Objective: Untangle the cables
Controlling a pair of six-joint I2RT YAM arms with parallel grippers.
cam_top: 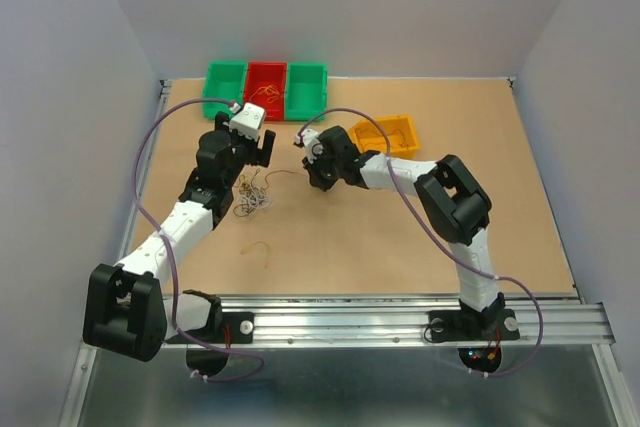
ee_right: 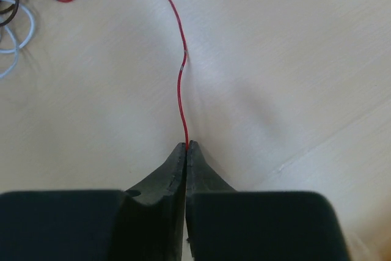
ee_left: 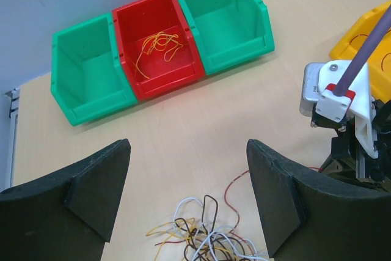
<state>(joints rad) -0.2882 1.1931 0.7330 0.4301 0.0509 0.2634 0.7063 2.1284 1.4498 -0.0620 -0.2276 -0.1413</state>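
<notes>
A loose tangle of thin white, brown, yellow and red cables (cam_top: 252,197) lies on the table, and it also shows at the bottom of the left wrist view (ee_left: 208,236). My left gripper (ee_left: 187,148) hangs open just above and behind the tangle (cam_top: 250,157), with nothing between its fingers. One red cable (ee_right: 180,84) runs out of the tangle to the right. My right gripper (ee_right: 186,145) is shut on its end, low over the table (cam_top: 308,175).
A single orange cable (cam_top: 262,250) lies apart, nearer the arms. At the back stand a red bin (cam_top: 266,87) holding yellow cables (ee_left: 160,47), a green bin (cam_top: 225,87) on one side and a green bin (cam_top: 306,87) on the other. A yellow bin (cam_top: 388,134) sits right of my right wrist.
</notes>
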